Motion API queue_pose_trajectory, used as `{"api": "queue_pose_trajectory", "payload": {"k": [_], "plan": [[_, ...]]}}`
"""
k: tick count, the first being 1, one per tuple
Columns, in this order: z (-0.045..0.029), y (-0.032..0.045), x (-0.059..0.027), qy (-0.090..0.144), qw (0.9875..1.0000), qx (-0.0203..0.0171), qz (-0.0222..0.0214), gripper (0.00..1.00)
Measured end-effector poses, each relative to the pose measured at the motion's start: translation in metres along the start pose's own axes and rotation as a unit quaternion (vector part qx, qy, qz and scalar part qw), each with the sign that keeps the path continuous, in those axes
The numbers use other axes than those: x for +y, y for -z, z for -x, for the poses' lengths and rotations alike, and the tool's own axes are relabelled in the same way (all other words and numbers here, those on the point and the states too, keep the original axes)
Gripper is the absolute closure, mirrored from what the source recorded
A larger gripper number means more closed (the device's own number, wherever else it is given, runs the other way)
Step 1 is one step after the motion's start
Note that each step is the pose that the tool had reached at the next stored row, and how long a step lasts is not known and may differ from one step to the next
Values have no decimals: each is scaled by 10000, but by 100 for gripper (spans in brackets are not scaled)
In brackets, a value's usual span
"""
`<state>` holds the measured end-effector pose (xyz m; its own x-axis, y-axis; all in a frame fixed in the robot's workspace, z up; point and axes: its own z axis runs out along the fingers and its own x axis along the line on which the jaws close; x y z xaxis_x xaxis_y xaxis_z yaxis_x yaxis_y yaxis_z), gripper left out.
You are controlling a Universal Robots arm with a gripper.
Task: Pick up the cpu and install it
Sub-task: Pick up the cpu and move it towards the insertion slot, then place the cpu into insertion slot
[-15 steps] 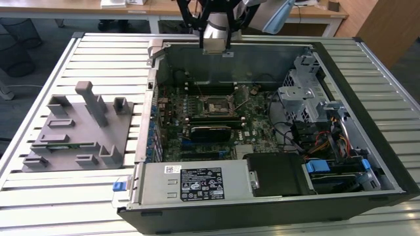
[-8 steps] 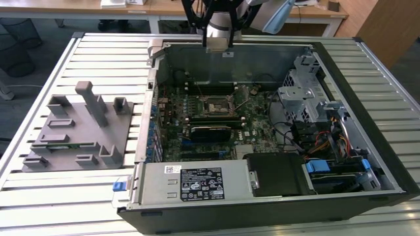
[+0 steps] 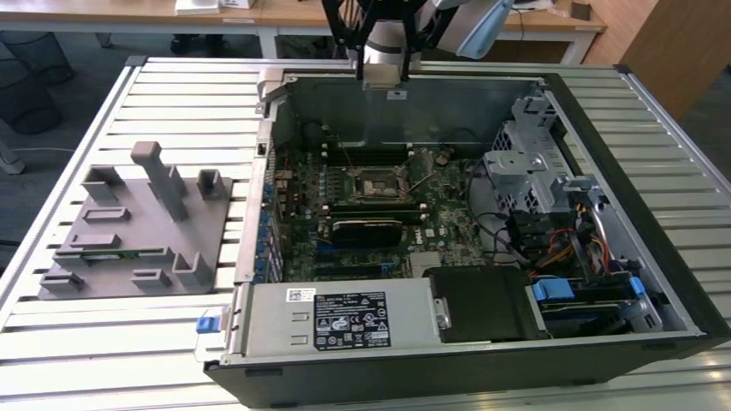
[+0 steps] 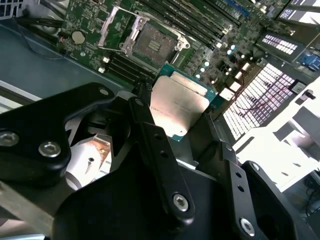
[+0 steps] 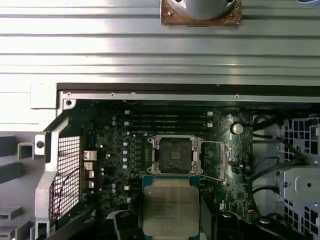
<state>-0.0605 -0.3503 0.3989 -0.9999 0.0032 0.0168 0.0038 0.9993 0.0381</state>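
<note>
The cpu [image 4: 181, 102] [image 5: 170, 204], a flat square chip with a silvery top plate and pale rim, is held between the black fingers [image 4: 150, 135] of my gripper [image 4: 177, 122] [image 5: 171, 222], which is shut on its edges. In both wrist views the chip hangs in the air above the motherboard, beside the open, empty silvery-framed socket [image 4: 149, 44] [image 5: 175, 155]. In the exterior view, my gripper [image 3: 384, 81] hovers high over the back wall of the open computer case [image 3: 412, 107], and the socket [image 3: 372, 185] lies in the middle of the board below.
A grey fixture block [image 3: 132, 227] with a green memory stick [image 3: 115, 253] stands at the exterior view's left on the slatted table [image 3: 92, 342]. Inside the case are a power supply [image 3: 337, 318], a drive cage [image 3: 531, 167] and cables [image 3: 549, 240].
</note>
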Motion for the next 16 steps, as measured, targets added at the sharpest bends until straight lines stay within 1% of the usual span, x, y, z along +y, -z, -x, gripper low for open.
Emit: {"api": "queue_pose_trajectory", "payload": {"k": [5, 11, 16], "plan": [[52, -11, 35, 0, 10000, 0, 1, 46], [81, -14, 39, -10, 10000, -1, -4, 46], [82, -22, 39, -288, 9996, -10, -24, 46]]}}
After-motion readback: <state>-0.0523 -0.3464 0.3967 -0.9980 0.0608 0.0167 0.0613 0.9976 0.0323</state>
